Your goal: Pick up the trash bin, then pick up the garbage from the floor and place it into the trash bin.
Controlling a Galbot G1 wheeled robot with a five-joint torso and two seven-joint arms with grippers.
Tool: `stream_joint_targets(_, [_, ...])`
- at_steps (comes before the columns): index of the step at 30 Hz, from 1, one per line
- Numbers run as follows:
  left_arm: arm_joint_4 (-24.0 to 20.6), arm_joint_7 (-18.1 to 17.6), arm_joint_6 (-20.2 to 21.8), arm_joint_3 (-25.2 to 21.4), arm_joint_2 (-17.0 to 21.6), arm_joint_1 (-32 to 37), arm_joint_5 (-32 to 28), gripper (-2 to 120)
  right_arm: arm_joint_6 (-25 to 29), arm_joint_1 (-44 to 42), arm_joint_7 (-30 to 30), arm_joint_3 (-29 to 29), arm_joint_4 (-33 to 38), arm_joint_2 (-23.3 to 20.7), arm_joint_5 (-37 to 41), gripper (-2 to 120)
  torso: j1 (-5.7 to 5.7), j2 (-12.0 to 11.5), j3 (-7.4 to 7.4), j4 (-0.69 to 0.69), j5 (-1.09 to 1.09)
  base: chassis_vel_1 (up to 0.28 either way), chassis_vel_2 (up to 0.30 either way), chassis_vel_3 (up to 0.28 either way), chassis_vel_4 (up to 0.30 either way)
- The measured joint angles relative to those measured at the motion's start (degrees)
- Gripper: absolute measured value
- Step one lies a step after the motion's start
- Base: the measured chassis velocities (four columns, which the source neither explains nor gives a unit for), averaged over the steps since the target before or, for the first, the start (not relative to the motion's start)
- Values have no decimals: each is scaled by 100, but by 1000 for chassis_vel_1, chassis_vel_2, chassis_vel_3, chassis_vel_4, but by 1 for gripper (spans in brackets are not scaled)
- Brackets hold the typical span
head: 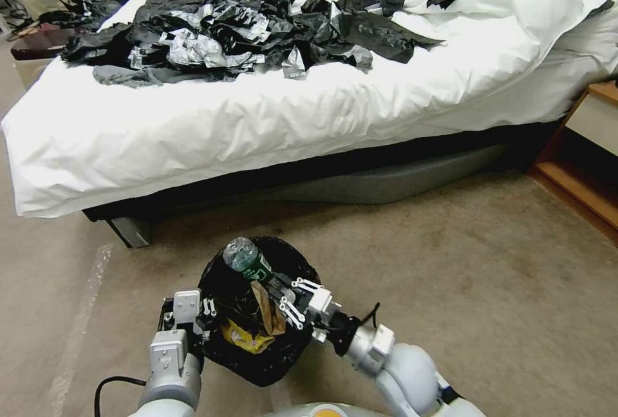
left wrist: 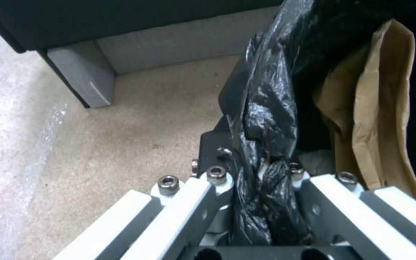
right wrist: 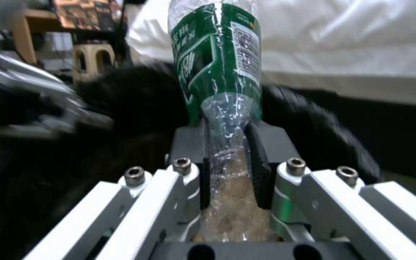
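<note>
The trash bin [head: 257,359], lined with a glossy black bag, hangs just above the carpet in front of me. My left gripper [head: 205,315] is shut on its bagged rim [left wrist: 261,169]. Above the bin's mouth my right gripper [head: 282,291] is shut on the neck end of a crushed clear bottle with a green label [head: 248,260] [right wrist: 220,72], which juts up and away toward the bed. Inside the bin lie a brown cardboard scrap [head: 267,307] [left wrist: 386,108] and a yellow wrapper [head: 244,338].
A bed with a white duvet [head: 290,108] spans the view ahead, strewn with crumpled black-and-silver plastic sheets [head: 244,31]. A grey bed leg [head: 132,230] stands close to the bin. A wooden nightstand [head: 586,159] sits at the right. Beige carpet [head: 463,275] spreads around.
</note>
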Motion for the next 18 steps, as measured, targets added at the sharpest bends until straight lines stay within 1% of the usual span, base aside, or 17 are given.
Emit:
stream_joint_targets(4, [-2,0,-6,6,0,14,20,3,-178,289,166,-135,-298,45,51,14,0,0,0,-1,0,0,0,0,0])
stream_joint_targets(6, [-2,-7,-21,11,0,32,53,3,-253,409,273,-210,-419,67,84,23,0,0,0,0,0,0,0,0,0])
stream_joint_targets(7, [-2,-7,-21,11,0,32,53,3,-253,409,273,-210,-419,67,84,23,0,0,0,0,0,0,0,0,0])
stream_joint_targets(8, [-2,1,-33,23,0,42,55,3,-278,445,304,-243,-448,79,83,30,0,0,0,0,0,0,0,0,0])
stream_joint_targets(9, [-2,7,-34,26,1,43,54,3,-287,447,310,-260,-449,79,76,33,0,0,0,0,-2,0,0,0,0])
stream_joint_targets(10, [-2,7,-34,26,1,43,54,3,-287,447,310,-260,-449,79,76,33,0,0,0,0,-2,0,0,0,0])
stream_joint_targets(11, [-2,16,-35,19,9,41,53,3,-291,433,311,-276,-442,76,63,40,0,0,0,-1,0,0,0,0,0])
stream_joint_targets(13, [-2,16,-34,-10,31,31,35,3,-288,368,311,-273,-398,53,29,50,0,0,0,0,0,0,0,0,0])
stream_joint_targets(15, [-2,16,-33,-18,36,25,29,3,-283,345,311,-265,-385,43,18,52,0,0,0,0,1,0,0,0,0])
stream_joint_targets(16, [-3,16,-29,-29,44,10,17,3,-264,279,305,-235,-349,10,5,58,0,0,0,0,0,0,0,0,0])
stream_joint_targets(17, [-3,16,-25,-31,48,2,9,3,-251,238,298,-219,-326,-12,-1,62,0,0,0,-1,0,0,0,0,0])
stream_joint_targets(18, [-3,16,-25,-31,48,2,9,3,-251,238,298,-219,-326,-12,-1,62,0,0,0,-1,0,0,0,0,0])
